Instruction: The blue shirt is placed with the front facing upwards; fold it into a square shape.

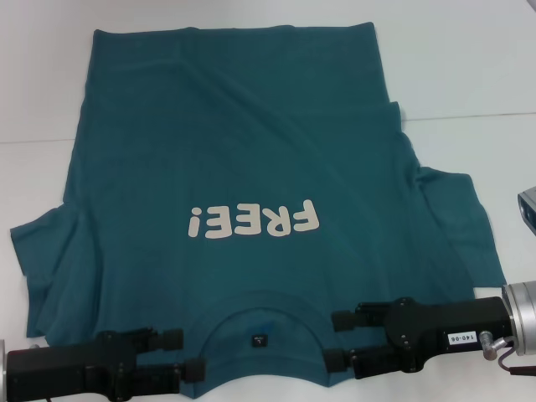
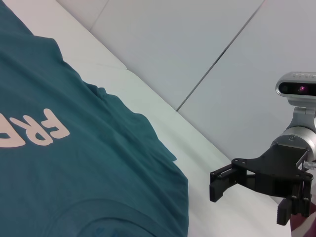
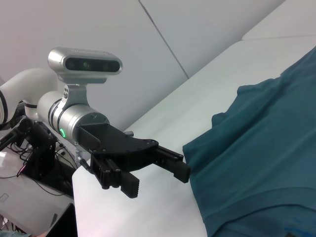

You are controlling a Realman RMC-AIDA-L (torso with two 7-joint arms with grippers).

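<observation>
The blue shirt lies flat on the white table, front up, with its off-white "FREE!" lettering upside down to me. Its collar and small dark neck label are nearest me. My left gripper is open at the shoulder just left of the collar. On the other side of the collar, my right gripper is open at the right shoulder. Neither holds fabric. The left wrist view shows the right gripper beside the shirt. The right wrist view shows the left gripper at the shirt's edge.
The white table reaches past the shirt at the back and on the right, with a seam line across it. Both sleeves spread out sideways. The shirt's near edge lies right under the left gripper.
</observation>
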